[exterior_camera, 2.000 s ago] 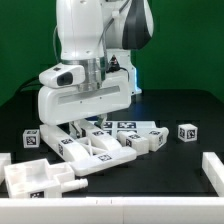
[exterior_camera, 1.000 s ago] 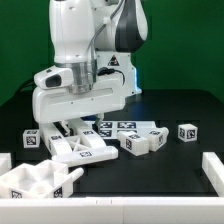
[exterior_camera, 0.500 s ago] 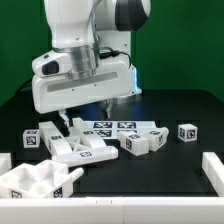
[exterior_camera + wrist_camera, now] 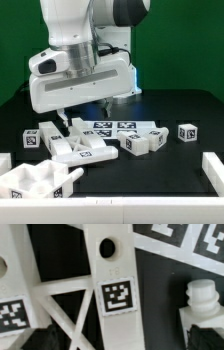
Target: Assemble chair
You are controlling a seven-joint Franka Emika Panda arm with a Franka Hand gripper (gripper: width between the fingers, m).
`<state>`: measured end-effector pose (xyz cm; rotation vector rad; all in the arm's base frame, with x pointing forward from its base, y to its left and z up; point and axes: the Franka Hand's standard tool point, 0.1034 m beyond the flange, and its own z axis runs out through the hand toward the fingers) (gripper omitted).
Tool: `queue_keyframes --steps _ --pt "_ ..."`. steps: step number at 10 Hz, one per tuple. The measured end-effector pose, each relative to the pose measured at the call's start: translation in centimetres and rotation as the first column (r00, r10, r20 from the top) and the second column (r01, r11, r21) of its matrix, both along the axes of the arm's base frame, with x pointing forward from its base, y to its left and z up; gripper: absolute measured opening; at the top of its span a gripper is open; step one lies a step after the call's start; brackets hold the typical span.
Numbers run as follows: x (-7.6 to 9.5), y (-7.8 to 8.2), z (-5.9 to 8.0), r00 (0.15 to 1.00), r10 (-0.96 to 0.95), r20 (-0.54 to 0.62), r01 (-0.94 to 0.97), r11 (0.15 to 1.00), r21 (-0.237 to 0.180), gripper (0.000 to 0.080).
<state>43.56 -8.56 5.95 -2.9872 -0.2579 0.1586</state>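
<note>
The chair (image 4: 140, 141) is not put together: its white parts with small square tags lie loose on the black table (image 4: 175, 105). In the exterior view I see a flat frame part (image 4: 85, 150) in the front middle. A small tagged block (image 4: 32, 138) lies to the exterior view's left of it, and a group of chunky parts lies just beside it on the other side. A single cube (image 4: 187, 132) stands apart, further to the exterior view's right. A big moulded part (image 4: 35, 180) lies in the near corner on the exterior view's left. The marker board (image 4: 118, 126) lies flat behind the frame part.

The gripper (image 4: 70, 120) hangs over the far end of the frame part, on the exterior view's left. In the wrist view the gripper (image 4: 120, 339) shows only two dark, blurred fingertips (image 4: 40, 336), spread wide, and they grip nothing. Between them passes a rail of the frame part (image 4: 115, 274), with a round hole (image 4: 107, 246), one tag (image 4: 118, 295) and slanted struts. Beside the rail stands a rounded white peg (image 4: 200, 297); I cannot tell to which part it belongs.
</note>
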Motion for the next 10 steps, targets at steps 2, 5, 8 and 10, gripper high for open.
queue_keyframes --steps 2,5,8,10 --pt "2.7 -0.3 1.6 0.968 -0.243 -0.069 0.243 0.97 -0.015 0.0648" --pt "2.4 0.6 1.9 0.959 -0.272 -0.084 0.271 0.962 -0.022 0.0648" --pt "2.4 0.5 1.7 0.96 -0.266 -0.087 0.265 0.964 -0.021 0.0648" --pt "4.9 -2.4 1.5 0.942 -0.325 -0.085 0.323 0.946 -0.032 0.0648"
